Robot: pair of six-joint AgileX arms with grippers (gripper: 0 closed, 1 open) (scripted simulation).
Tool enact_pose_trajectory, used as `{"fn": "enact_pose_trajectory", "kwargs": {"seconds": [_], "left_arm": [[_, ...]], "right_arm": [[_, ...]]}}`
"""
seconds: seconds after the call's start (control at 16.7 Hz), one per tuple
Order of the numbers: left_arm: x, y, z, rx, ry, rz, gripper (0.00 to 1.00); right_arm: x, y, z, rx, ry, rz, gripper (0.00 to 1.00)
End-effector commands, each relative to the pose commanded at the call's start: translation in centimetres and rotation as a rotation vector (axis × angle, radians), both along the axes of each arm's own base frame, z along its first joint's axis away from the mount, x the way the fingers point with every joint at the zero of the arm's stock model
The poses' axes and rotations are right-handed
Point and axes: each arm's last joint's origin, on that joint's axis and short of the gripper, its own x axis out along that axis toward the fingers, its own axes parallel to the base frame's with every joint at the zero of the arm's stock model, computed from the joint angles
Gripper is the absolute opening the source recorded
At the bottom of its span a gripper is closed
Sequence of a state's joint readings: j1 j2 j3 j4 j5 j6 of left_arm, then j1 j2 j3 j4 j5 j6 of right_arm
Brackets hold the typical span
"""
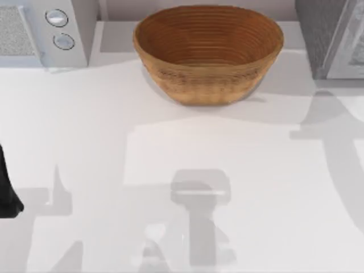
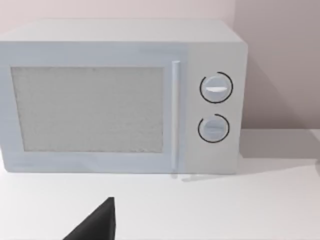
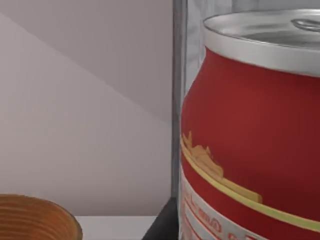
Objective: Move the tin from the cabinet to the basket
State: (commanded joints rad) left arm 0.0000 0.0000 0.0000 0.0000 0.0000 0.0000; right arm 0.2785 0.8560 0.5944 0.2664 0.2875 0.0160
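Note:
The tin (image 3: 250, 140) looms very close in the right wrist view, upright, with red sides, a yellow band and a shiny silver lid. A grey upright edge of the cabinet (image 3: 178, 75) stands right behind it. From above, the cabinet (image 1: 330, 34) sits at the table's far right corner, its paler framed front panel at the right edge. The brown woven basket (image 1: 205, 85) stands at the back middle with nothing in it; its rim (image 3: 35, 215) also shows in the right wrist view. My left gripper (image 1: 5, 196) is parked at the table's left edge.
A white appliance with two round knobs (image 1: 60, 28) stands at the back left, and the left wrist view faces its door (image 2: 90, 110). A dark part of the left gripper (image 2: 95, 225) pokes in near it. Arm shadows fall across the white tabletop (image 1: 170, 148).

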Motion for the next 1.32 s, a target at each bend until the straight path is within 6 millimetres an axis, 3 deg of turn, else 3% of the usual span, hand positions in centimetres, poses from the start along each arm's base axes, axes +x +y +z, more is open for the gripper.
{"fn": "enact_pose_trajectory", "kwargs": {"seconds": [0.3,0.66,0.84,1.02,1.32], "left_arm": [[0.0,0.0,0.0,0.000,0.000,0.000,1.00],[0.0,0.0,0.0,0.000,0.000,0.000,1.00],[0.0,0.0,0.0,0.000,0.000,0.000,1.00],[0.0,0.0,0.0,0.000,0.000,0.000,1.00],[0.0,0.0,0.0,0.000,0.000,0.000,1.00]], "right_arm": [[8.2,6.6,2.0,0.001,0.000,0.002,0.00],[15.6,16.5,-1.2,0.002,0.002,0.006,0.00],[17.5,20.4,-3.8,0.000,0.007,0.006,0.00],[18.4,23.0,-5.7,0.000,0.007,0.005,0.00],[18.6,23.7,-6.3,0.000,0.007,0.005,0.00]]}}
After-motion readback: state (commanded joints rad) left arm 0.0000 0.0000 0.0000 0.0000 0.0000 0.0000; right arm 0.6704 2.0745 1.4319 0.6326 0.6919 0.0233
